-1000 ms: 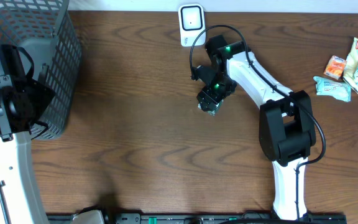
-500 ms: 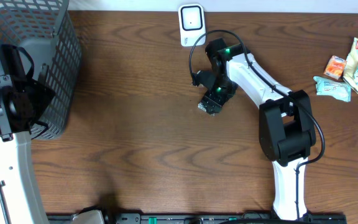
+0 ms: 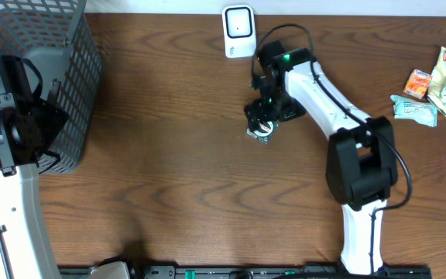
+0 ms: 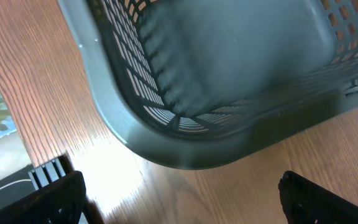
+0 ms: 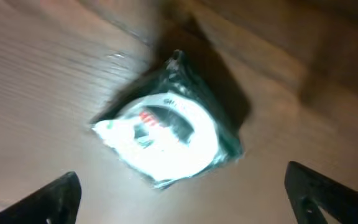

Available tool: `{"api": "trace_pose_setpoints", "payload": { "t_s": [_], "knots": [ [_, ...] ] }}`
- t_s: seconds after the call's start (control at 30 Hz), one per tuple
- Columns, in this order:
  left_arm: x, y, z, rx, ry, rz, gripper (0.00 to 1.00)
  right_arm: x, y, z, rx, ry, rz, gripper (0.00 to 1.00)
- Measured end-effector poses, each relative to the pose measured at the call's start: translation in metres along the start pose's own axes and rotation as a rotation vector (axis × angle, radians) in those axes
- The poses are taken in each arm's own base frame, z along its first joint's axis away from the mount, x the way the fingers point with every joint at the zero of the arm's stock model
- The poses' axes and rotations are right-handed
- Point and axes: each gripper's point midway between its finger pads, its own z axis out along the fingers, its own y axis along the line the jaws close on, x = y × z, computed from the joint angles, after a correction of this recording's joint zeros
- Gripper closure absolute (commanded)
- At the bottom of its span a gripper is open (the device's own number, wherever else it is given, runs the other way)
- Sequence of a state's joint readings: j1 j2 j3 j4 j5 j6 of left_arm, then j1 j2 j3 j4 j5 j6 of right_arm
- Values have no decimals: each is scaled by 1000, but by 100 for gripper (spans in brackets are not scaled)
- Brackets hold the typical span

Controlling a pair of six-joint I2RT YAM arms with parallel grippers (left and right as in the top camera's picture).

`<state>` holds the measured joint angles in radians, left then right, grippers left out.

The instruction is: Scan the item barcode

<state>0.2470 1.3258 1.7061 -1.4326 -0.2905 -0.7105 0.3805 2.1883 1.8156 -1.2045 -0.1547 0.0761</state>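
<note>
- Packet (image 5: 166,137): small, crinkly dark-green plastic with a white round face and some red print; the text is too blurred to read. You can't see a barcode.
- It lies flat on the worktop (image 3: 169,194), just below the scanner (image 3: 238,31), under the right claw (image 3: 260,122).
- Scanner: white, rounded-square, with a dark window, at the worktop's far edge.
- Worktop is brown wood-grain, smooth, with glare in the wrist views.
- Right claw is spread wide and gripping nothing. In the wrist view you see its dark fingertips (image 5: 61,193) low in both corners, with the packet between them and clear of both.
- Right arm (image 3: 339,116): white links with black joints, reaching from the near edge up and left, with the wrist pointed down over the packet.
- Left claw (image 4: 185,199) is also spread wide and empty, hovering beside the rim of the basket (image 4: 166,143).
- Basket: grey plastic mesh with rounded corners, at the far left.
- Left arm (image 3: 6,116) sits at the left edge, next to the basket.
- Snacks (image 3: 440,85): a few bright wrappers at the far right, well apart from the packet.
</note>
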Motion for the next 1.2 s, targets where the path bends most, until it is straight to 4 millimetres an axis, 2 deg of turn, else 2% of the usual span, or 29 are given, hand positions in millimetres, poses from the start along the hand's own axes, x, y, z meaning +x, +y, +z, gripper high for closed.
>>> {"api": "trace_pose_setpoints", "payload": {
  "t_s": [0.03,0.07,0.1,0.13,0.23,0.3,0.4,0.5,0.6,0.7,0.77,0.97,1.13,1.2],
  "knots": [
    [0,0,0,0,0,0,2,3,8,-7,-43,2,35,2],
    [0,0,0,0,0,0,2,6,16,-14,-82,2,61,23],
    [0,0,0,0,0,0,3,4,23,-20,-113,-13,70,31],
    [0,0,0,0,0,0,2,1,29,-25,-138,-32,85,23],
    [0,0,0,0,0,0,2,-7,34,-30,-141,-63,200,22],
    [0,0,0,0,0,0,3,-6,29,-29,-103,-57,341,17],
    [0,0,0,0,0,0,2,-12,19,-25,-49,-91,532,16],
    [0,0,0,0,0,0,2,-16,12,-19,-20,-120,640,16],
    [0,0,0,0,0,0,3,-16,9,-13,-2,-136,700,10],
    [0,0,0,0,0,0,2,-20,7,-4,-4,-160,722,16],
    [0,0,0,0,0,0,2,-16,4,8,4,-153,740,18],
    [0,0,0,0,0,0,3,-3,-3,35,23,-130,757,19],
    [0,0,0,0,0,0,3,-4,-4,47,15,-147,754,21],
    [0,0,0,0,0,0,2,-4,-4,47,13,-151,752,27]
  ]
}}
